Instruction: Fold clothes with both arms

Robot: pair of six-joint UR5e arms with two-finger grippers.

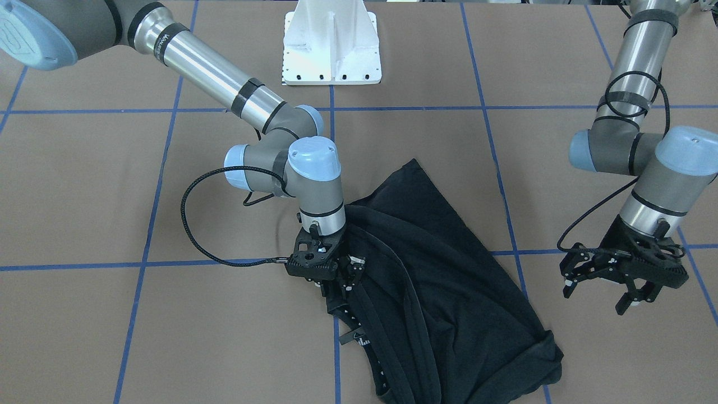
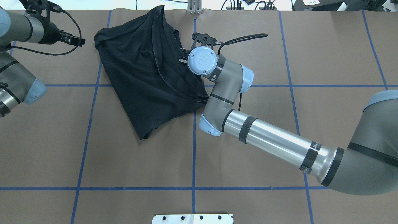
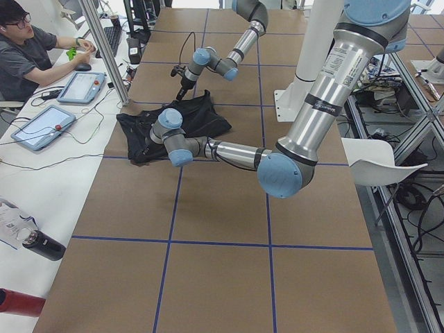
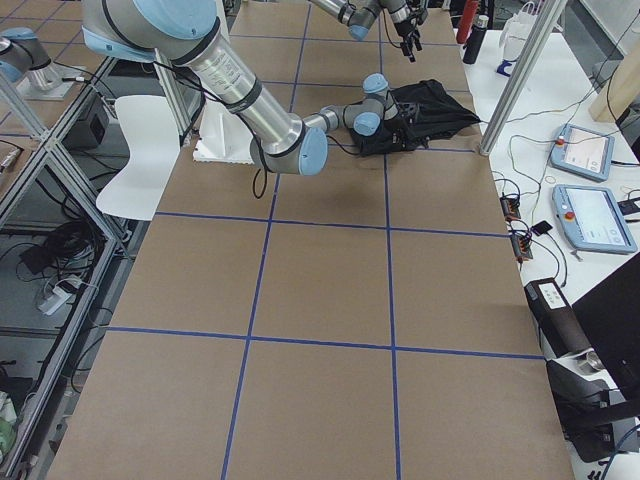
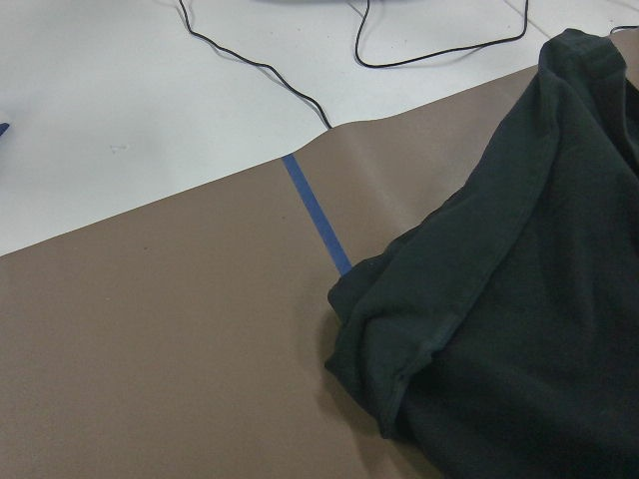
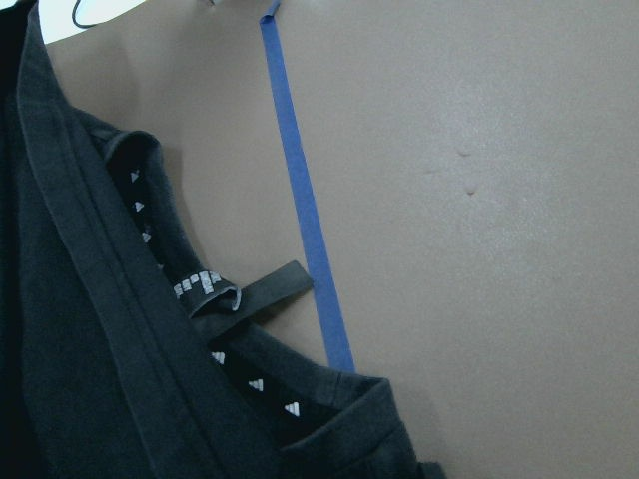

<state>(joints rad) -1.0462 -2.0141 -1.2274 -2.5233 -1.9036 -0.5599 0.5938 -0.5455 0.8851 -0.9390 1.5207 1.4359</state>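
The black T-shirt [image 1: 449, 269] lies bunched and partly folded near the table's far edge [image 2: 140, 71], plain black side showing. The right wrist view shows its collar [image 6: 70, 329] with a printed neck tape and a small loop tag [image 6: 245, 292] flat on the table. My right gripper [image 1: 345, 278] is down at that collar edge, under its wrist [image 2: 202, 60]. Its fingers are black against black cloth, so I cannot tell whether they grip. My left gripper [image 1: 595, 297] hovers open and empty beside the shirt's other side [image 2: 67, 23]. The left wrist view shows a rumpled corner of the shirt [image 5: 519, 329].
The white pedestal base [image 1: 332, 50] stands at the robot's side of the brown table. Blue tape lines [image 2: 194, 149] cross it. Beyond the far edge, a person [image 3: 28, 55] sits at a white desk with tablets [image 3: 41, 128], cables and a bottle [image 3: 41, 244].
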